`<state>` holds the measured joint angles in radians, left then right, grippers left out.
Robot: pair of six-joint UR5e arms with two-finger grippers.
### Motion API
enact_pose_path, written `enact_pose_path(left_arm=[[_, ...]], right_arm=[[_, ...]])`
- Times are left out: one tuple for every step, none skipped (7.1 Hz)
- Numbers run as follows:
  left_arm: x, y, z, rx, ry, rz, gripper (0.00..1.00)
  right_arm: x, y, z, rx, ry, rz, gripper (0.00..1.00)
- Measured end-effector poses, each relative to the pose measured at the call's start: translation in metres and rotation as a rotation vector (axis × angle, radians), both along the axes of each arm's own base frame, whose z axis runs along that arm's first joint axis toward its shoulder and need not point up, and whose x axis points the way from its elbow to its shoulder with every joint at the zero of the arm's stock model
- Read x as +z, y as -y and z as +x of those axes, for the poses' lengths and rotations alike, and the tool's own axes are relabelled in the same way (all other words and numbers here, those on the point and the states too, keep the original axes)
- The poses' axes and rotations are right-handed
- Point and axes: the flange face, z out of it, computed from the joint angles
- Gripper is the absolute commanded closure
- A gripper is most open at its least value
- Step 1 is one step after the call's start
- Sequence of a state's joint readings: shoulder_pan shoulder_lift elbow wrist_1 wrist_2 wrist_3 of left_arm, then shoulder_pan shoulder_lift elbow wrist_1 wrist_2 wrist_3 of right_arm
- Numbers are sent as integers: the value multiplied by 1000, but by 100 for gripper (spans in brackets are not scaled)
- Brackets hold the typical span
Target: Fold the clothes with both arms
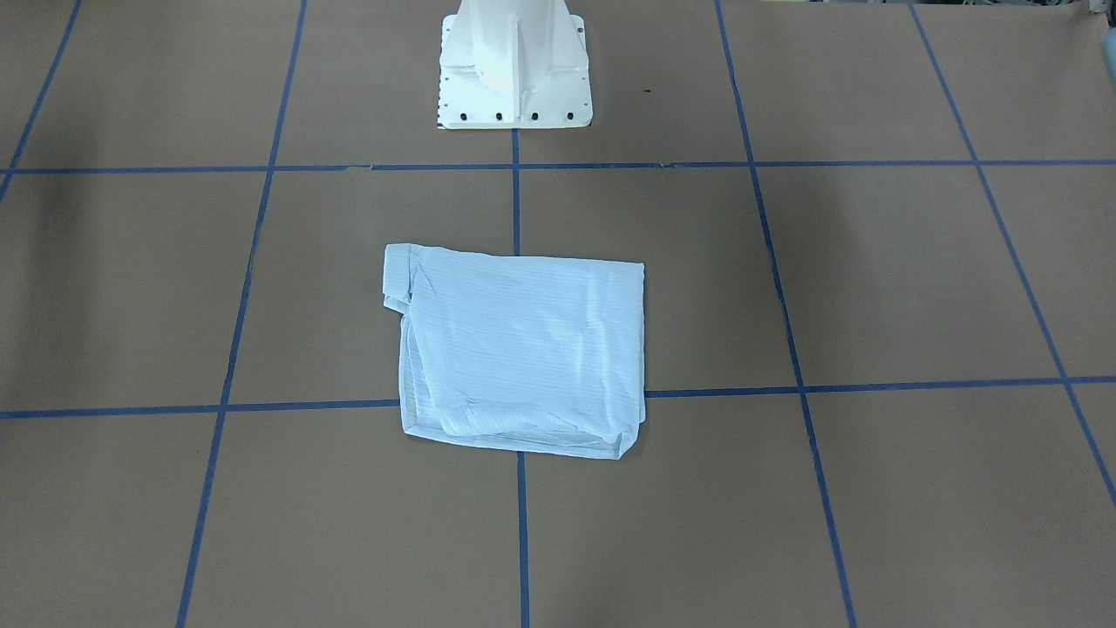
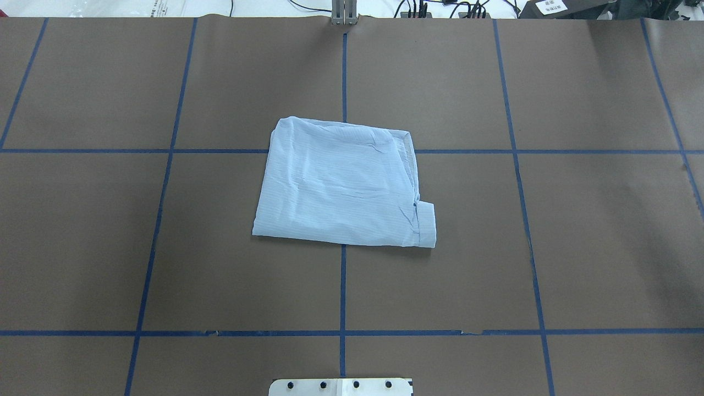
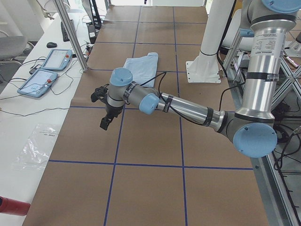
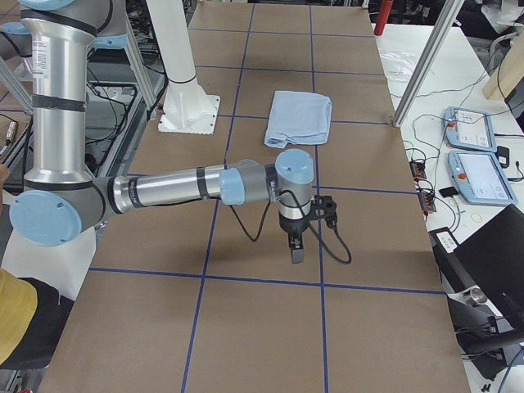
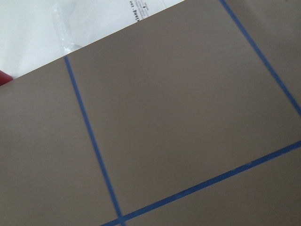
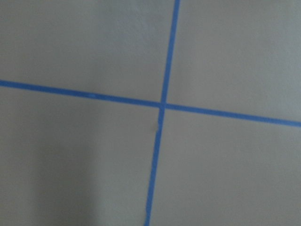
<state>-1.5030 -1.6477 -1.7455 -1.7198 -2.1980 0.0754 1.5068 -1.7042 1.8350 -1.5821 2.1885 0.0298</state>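
Brown paper covers the worktop (image 2: pixel 605 247) from edge to edge, marked into large squares by blue tape lines (image 2: pixel 342 286); the right wrist view shows only this paper and tape. Left arm (image 3: pixel 188 108) reaches low and level over the worktop's left end, and its claw (image 3: pixel 103 125) points down over bare paper. That claw is open. Right arm (image 4: pixel 164 190) is placed likewise over the right end, with its claw (image 4: pixel 295 252) pointing down near a tape crossing, and that claw is likewise open. White pedestal (image 1: pixel 514 70) is bolted at the robot's edge of the worktop, on the centre line. Shirt (image 2: pixel 341 187), pale blue and finely striped, lies flat at the middle of the worktop, folded into a rough rectangle. It sits across the centre tape line in front of the pedestal and well apart from both claws, with nothing on or against it. One banded piece (image 2: pixel 426 223) juts from the shirt's corner nearest the robot's right; cuff or collar, I cannot tell. Beyond the worktop's far edge runs a white side bench (image 3: pixel 19 122) carrying two teach pendants (image 3: pixel 56 59) (image 3: pixel 38 82) with trailing cables and a clear plastic bag (image 3: pixel 35 146). An aluminium post (image 3: pixel 70 33) rises at that edge.
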Motion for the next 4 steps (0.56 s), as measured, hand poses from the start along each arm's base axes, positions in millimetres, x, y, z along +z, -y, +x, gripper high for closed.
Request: enact_pose_path(left_arm=[[17,-6,-16,-1,13,-77,0],[24,-10,-21,-3,14,-134,0],[37,-16,-21,7,-14,-182,0],[58,-36,-18,23,-80,-232,0]], right_arm=[[27,-29,11,11,10,-48,0],[38,-43,14,32,43,-84,0],[42,-48,13,67,81,-119,0],[39,-48,12,98,107,-140,0]])
